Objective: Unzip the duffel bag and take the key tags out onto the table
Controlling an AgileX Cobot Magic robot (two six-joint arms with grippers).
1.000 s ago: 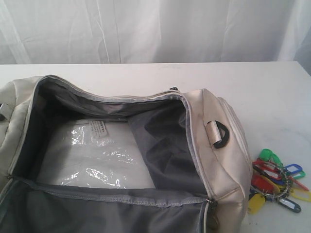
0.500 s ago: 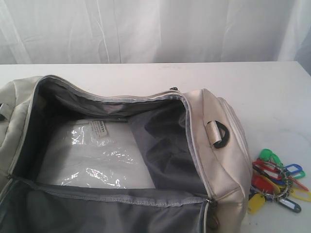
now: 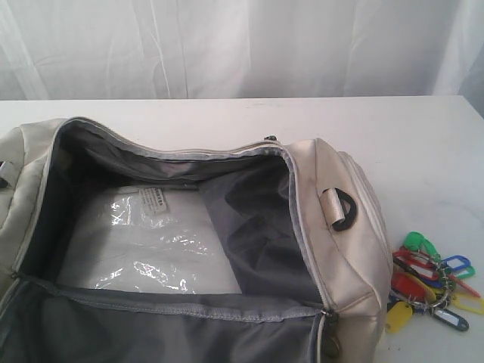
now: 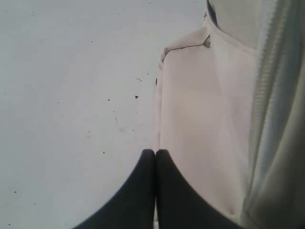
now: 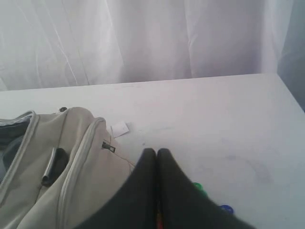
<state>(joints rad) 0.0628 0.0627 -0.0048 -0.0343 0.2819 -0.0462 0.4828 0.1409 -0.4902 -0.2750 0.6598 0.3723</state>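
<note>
Key tags [image 3: 435, 283] sit out on the counter [image 3: 423, 144], just beside the duffel bag [image 3: 340, 227], which gapes unzipped with a plastic-wrapped packet [image 3: 151, 242] inside. Left hand [image 4: 155, 152] pinched together by the bag's outer wall, right hand [image 5: 156, 151] together too, both empty

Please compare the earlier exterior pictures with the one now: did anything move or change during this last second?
Nothing visibly changed. The bag lies unzipped as before, the wrapped packet is in the same spot inside it, and the key tags rest on the table by the bag's right end, where they were.
</note>
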